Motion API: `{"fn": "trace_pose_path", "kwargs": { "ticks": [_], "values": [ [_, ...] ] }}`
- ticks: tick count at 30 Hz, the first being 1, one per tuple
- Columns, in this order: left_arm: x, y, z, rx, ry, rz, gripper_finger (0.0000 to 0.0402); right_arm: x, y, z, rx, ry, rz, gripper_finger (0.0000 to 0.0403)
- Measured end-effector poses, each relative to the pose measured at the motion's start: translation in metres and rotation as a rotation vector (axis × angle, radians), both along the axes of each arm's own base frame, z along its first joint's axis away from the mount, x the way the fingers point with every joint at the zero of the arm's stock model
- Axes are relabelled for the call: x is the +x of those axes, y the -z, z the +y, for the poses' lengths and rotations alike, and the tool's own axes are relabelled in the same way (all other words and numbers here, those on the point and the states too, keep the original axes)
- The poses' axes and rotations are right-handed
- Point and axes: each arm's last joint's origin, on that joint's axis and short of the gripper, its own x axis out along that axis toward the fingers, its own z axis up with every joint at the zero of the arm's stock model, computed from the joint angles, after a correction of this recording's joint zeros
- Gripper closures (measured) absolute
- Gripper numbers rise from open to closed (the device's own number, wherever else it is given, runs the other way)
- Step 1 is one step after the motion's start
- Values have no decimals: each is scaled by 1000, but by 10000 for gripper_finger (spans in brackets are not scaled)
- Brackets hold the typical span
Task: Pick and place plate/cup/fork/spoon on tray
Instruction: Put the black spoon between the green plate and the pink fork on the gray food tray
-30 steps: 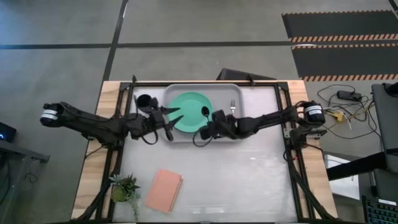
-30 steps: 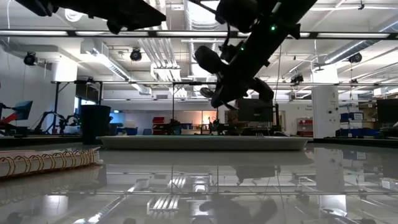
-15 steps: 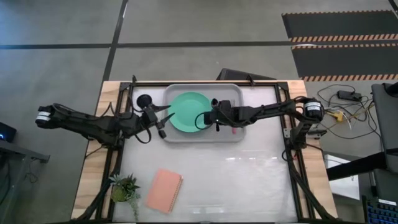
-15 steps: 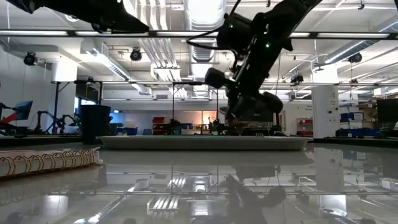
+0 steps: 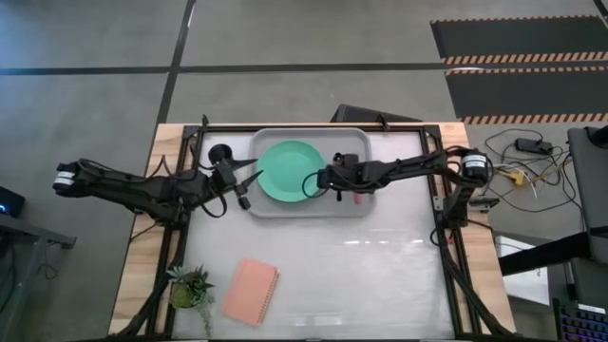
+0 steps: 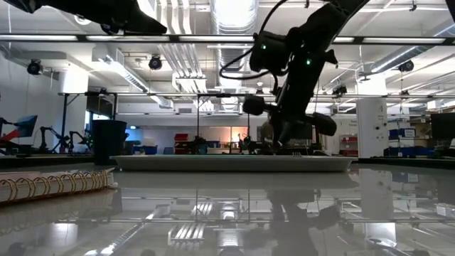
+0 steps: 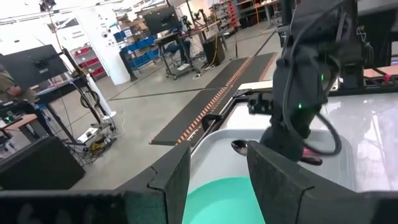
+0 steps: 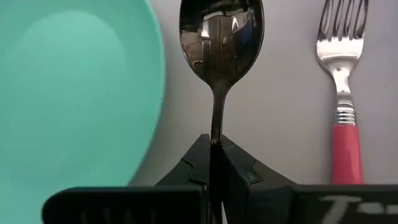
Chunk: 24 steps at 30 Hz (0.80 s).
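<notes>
The light-grey tray (image 5: 353,142) lies at the table's far middle. The mint-green plate (image 5: 285,169) lies in its left half. The red-handled fork (image 8: 346,143) lies on the tray floor right of the plate, tines toward the far edge. My right gripper (image 5: 330,177) is low over the tray between plate and fork, shut on the black spoon (image 8: 221,34). The dark cup (image 5: 221,152) stands on the table left of the tray. My left gripper (image 5: 249,179) is open and empty over the tray's left edge, above the table. My right gripper pinches the spoon's thin handle (image 8: 215,134), a short way behind the bowl, between its two fingers. The fingers come from above and lie in line with the handle. The bowl (image 7: 240,147) points toward the far edge, alongside the fork; whether it touches the tray floor I cannot tell.
A potted plant (image 5: 190,285) and a salmon-pink pad (image 5: 251,291) lie near the front left. The pad's spiral edge (image 6: 50,186) shows close in the low view. The table's right half and middle front are bare.
My right gripper has carried the spoon from the tray's near side toward the far edge and down, to just above the tray floor between plate and fork. My left gripper has drawn back a little toward the table's left edge, still open.
</notes>
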Motion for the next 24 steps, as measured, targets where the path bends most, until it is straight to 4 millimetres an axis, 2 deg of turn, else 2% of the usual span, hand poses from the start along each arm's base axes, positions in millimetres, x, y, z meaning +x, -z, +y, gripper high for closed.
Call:
{"fn": "trace_pose_path", "kwargs": {
  "ticks": [4,15,24],
  "values": [
    [-1,-1,0,0,0,-4,260,2,12,0,10,11,29,394],
    [-1,-1,0,0,0,-3,260,4,28,-1,23,27,68,394],
    [-1,0,0,0,0,-3,260,4,30,-1,11,17,82,394]
  ]
}}
